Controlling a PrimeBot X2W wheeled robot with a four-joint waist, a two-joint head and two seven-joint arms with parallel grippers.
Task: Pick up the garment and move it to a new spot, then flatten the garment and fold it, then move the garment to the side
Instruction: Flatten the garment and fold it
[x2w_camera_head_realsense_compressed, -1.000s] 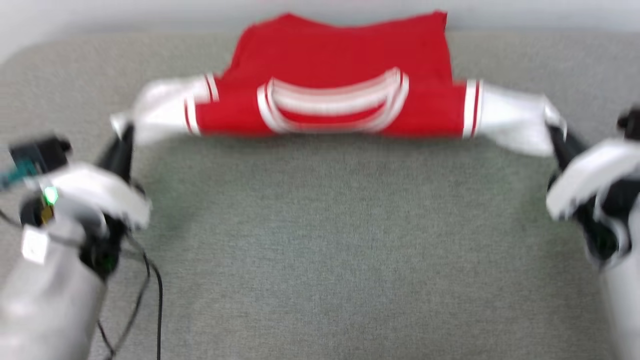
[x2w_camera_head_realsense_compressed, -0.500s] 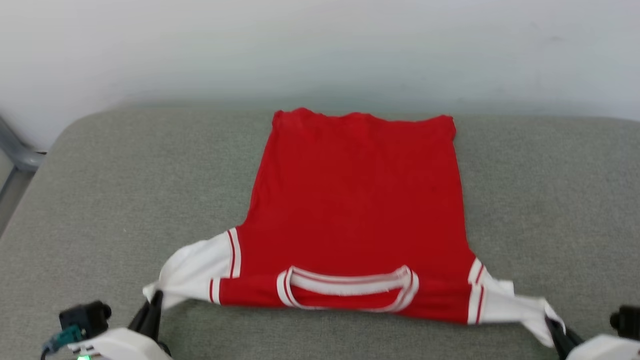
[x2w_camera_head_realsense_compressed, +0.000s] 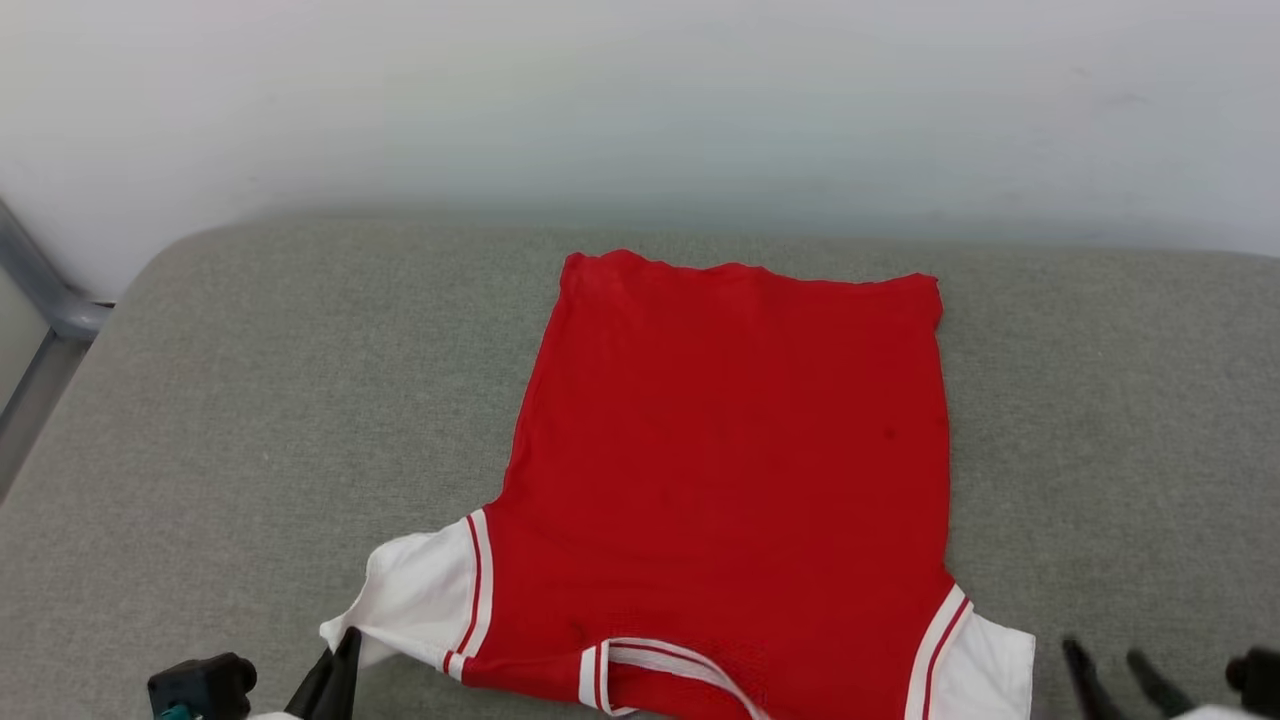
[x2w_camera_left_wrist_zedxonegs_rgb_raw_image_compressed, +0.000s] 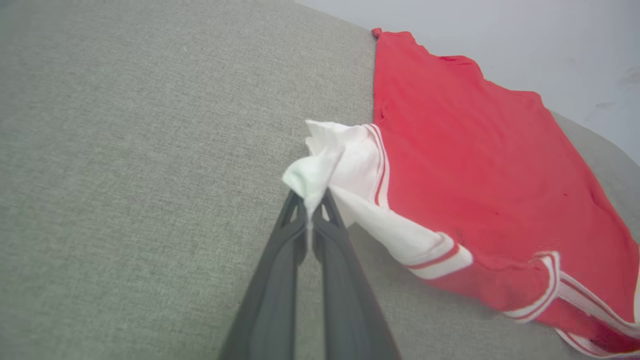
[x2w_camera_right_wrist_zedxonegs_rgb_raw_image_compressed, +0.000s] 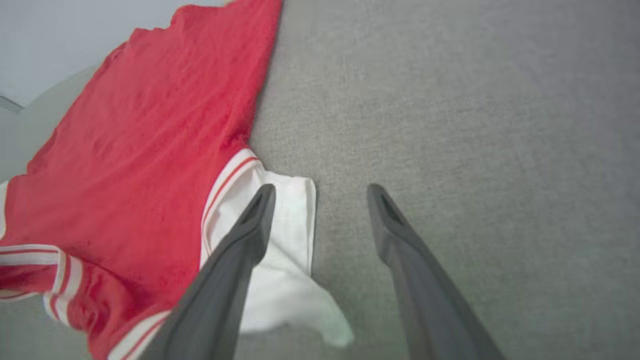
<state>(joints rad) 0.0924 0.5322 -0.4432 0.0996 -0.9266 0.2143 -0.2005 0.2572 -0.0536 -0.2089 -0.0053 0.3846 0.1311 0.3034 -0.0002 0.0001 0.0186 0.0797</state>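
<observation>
The red jersey (x2w_camera_head_realsense_compressed: 730, 470) lay spread on a grey upholstered cushion (x2w_camera_head_realsense_compressed: 250, 400), hem toward the wall (x2w_camera_head_realsense_compressed: 640, 100). The left gripper (x2w_camera_left_wrist_zedxonegs_rgb_raw_image_compressed: 311, 210) was clamped on one bunched white sleeve (x2w_camera_left_wrist_zedxonegs_rgb_raw_image_compressed: 345, 155). The right gripper (x2w_camera_right_wrist_zedxonegs_rgb_raw_image_compressed: 320, 192) hung just beside the other sleeve (x2w_camera_right_wrist_zedxonegs_rgb_raw_image_compressed: 287, 240), jaws apart.

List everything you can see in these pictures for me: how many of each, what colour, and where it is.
garment: one, red with white sleeves and red-and-white striped trim, spread on the padded surface, collar end nearest the robot.
padded surface: one, grey fabric, under the garment.
wall: one, pale, behind the padded surface.
metal bar: one, grey, at the far left beside the padded surface.
left gripper: one, dark fingers, shut on the tip of the white sleeve on the robot's left.
right gripper: one, dark fingers, open, at the other white sleeve, gripping nothing.
</observation>
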